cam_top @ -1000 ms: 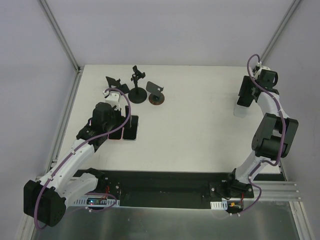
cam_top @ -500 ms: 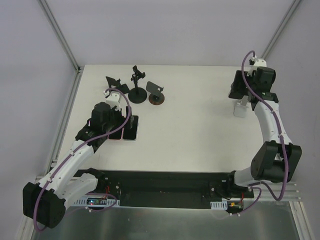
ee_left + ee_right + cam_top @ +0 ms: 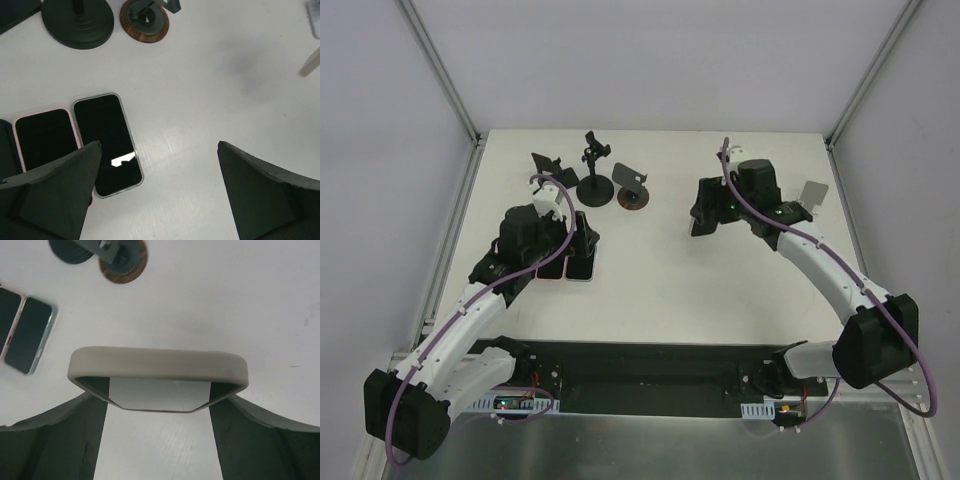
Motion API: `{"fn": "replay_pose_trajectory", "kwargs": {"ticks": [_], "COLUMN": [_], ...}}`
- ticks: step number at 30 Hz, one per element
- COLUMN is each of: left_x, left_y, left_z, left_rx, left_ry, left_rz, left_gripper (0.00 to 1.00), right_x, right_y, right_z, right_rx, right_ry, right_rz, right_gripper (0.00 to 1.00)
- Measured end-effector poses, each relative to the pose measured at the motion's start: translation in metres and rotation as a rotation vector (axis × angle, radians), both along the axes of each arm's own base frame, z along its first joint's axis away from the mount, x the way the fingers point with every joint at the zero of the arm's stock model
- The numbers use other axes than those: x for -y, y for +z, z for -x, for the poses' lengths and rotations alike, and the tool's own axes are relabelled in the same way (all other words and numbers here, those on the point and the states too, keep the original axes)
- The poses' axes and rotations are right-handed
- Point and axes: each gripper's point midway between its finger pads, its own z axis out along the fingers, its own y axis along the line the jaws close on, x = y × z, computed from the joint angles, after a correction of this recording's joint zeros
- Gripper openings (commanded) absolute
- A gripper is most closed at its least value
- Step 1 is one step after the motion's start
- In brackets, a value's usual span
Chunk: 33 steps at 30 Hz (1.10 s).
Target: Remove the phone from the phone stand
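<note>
The right gripper (image 3: 706, 214) is clamped on the phone in a beige rubbery case (image 3: 159, 364), its jaws set fairly wide with one finger against each side of it; in the right wrist view the case's rim runs straight across the jaws, side to side, though I cannot tell whether that is a short or a long edge. The phone hangs over the middle of the table, well apart from the light grey angled phone stand (image 3: 813, 194), which stands to the right of the gripper near the table's right edge and carries no phone; so the lift-off looks done, and what probably remains is setting the phone down. That turns on what lies to the left: a row of phones flat on the table, among them a black phone with a clear rim (image 3: 107, 144) and, touching it, a pink-cased phone (image 3: 45, 136), long axes running away from the arm bases. The left gripper (image 3: 159, 150) hovers over that row, jaws spread wide and holding nothing, so it is nearer the row; the right arm has the phone. Beyond the row stand a black round-based clamp stand (image 3: 592, 183) and a wood-based stand (image 3: 632, 192); no container is in view.
</note>
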Motion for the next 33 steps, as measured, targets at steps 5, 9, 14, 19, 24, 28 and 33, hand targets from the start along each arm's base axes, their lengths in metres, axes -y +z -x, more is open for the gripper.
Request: {"fn": "replay_pose_trajectory", "kwargs": {"ticks": [5,9,14,19,24,28,33], "left_x": [0.019,0.046,0.095,0.117,0.137,0.154,0.173], "left_y": [0.012,0.021,0.013,-0.007,0.000,0.002,-0.008], "left_z": [0.004,0.014,0.037,0.043,0.034,0.032,0.041], "left_rx": [-0.003,0.014,-0.008,-0.054,-0.029,-0.016,-0.035], "left_ry": [-0.040,-0.119,-0.278,-0.326,-0.360,-0.396,-0.464], "left_rz": [0.105,0.144,0.144,0.088,0.055,0.046,0.026], "left_gripper": [0.99,0.99,0.98,0.95,0.88,0.78,0.60], "right_x": [-0.044,-0.065,-0.081,-0.095,-0.104,-0.107,-0.105], "right_y": [-0.011,-0.008,-0.004,-0.001,0.000,-0.001,0.006], "right_z": [0.031,0.045,0.056,0.068,0.083,0.094,0.102], "right_rx": [-0.078,-0.134,-0.194,-0.238,-0.280,-0.307,-0.303], "right_ry": [0.059,0.038,-0.001,-0.006,0.005,0.014,0.022], "right_rz": [-0.064,-0.148,-0.233,-0.291,-0.348,-0.372,-0.404], "right_gripper": [0.25,0.25,0.25,0.25,0.25,0.25,0.25]}}
